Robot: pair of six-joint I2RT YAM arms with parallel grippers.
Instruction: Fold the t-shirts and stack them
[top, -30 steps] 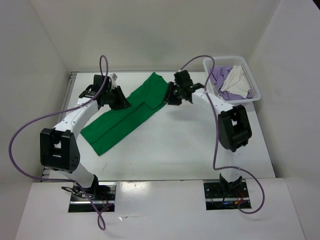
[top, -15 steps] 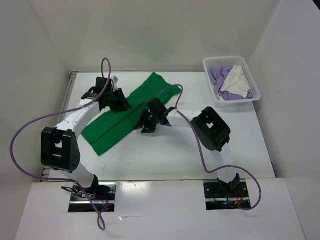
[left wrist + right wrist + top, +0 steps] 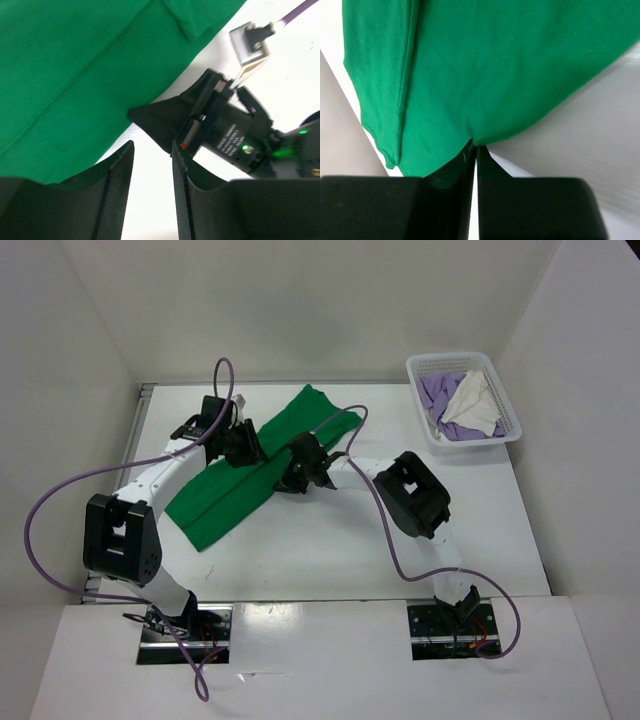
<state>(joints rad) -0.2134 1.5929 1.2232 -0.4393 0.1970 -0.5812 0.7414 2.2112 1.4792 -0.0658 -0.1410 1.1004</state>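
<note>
One green t-shirt (image 3: 215,505), folded into a long strip, runs near-left to far-right — my right gripper (image 3: 474,150) pinches its long edge; my left gripper (image 3: 152,150), jaws parted, hovers just across the strip.

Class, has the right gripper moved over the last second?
Yes. The right gripper has swung left, away from the basket, onto the green t-shirt's edge.

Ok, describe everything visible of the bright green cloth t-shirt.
The bright green cloth t-shirt lies flat on the white table, folded lengthwise into a long diagonal strip with a crease along it. The right gripper is shut on its right long edge; the left gripper is open over its left side.
</note>
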